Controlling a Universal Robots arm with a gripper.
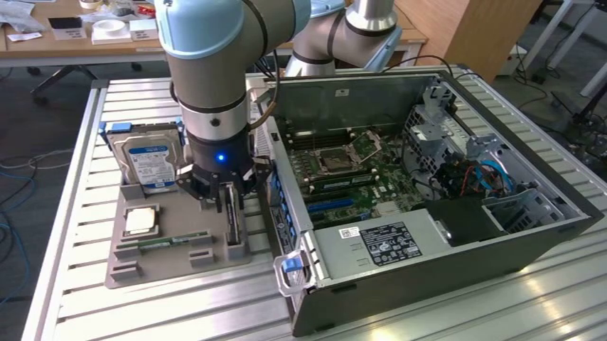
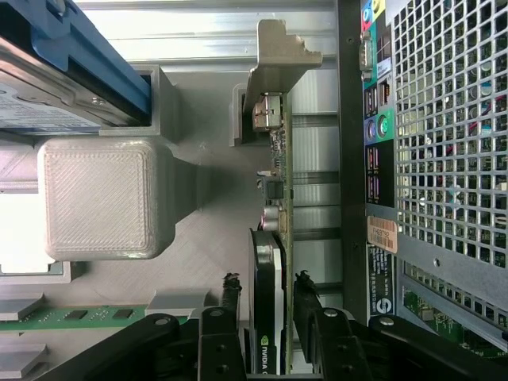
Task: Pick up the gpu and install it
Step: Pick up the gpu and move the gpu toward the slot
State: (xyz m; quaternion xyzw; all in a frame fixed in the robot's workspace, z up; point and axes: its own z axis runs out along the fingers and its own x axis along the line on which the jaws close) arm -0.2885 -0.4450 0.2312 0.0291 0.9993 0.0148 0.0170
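gpu (image 2: pixel 274 238): we see it standing on edge in a slot of the gray tray (image 1: pixel 124 273), on the side nearest the computer case (image 1: pixel 427 291), with its black cooler facing away from the case.
Handling: we judge it stiff and fairly light but fragile, with small parts exposed on the board.
Where to hold: we would pinch cooler against bare board back, away from the metal bracket (image 2: pixel 278 67) at the end.
Hand (image 2: pixel 266 278): spread, with one of the fingers (image 2: pixel 230 298) on each side of the card and a sliver of gap on both faces, so nothing is pinched yet.
Exterior view's left: the hard drive (image 1: pixel 147 160), processor chip (image 1: pixel 141 220) and memory stick (image 1: pixel 170 242) sit in their own tray seats, apart from the card.
Exterior view's right: the case wall stands just beside the card, which we judge leaves little room on that side.
Inside the case: the motherboard (image 1: pixel 351 174) lies open to view.
Bench (image 1: pixel 85 312): its slatted metal top carries the tray and the case.
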